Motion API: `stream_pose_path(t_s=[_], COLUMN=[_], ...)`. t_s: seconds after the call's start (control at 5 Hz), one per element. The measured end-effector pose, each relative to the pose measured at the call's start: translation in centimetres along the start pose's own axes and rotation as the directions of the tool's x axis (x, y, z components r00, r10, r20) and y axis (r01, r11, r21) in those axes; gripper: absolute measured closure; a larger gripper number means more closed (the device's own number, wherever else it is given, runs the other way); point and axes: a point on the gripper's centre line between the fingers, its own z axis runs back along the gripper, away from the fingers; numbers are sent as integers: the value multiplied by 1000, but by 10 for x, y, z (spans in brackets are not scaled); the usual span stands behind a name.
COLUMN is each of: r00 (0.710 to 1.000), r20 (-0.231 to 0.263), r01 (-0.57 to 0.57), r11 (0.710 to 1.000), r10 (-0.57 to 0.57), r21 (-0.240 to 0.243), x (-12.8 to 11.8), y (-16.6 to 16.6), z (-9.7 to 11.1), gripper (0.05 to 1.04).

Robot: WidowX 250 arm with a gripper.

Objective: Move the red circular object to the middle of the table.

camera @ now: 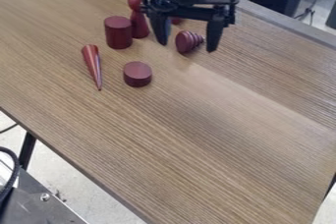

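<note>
One short red cylinder (137,74) rests on the table (197,144) near the pincer (186,47), which is spread wide and empty.

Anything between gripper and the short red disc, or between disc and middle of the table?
Gripper to disc: ridged cone shows between the open jaws, so a low sideways move might clip it. Disc to middle of the table: nothing visible in the way.
</note>
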Motion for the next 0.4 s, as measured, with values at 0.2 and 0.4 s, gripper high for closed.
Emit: stream_pose_path(t_s=[0.2, 0.4], r00=[999, 999], r20=[-33, -35], r01=[9, 11], r11=[1000, 1000], r10=[-9, -11], r21=[6, 7], x=[-2, -2], y=[0, 1], z=[-9, -10], gripper=[100, 100])
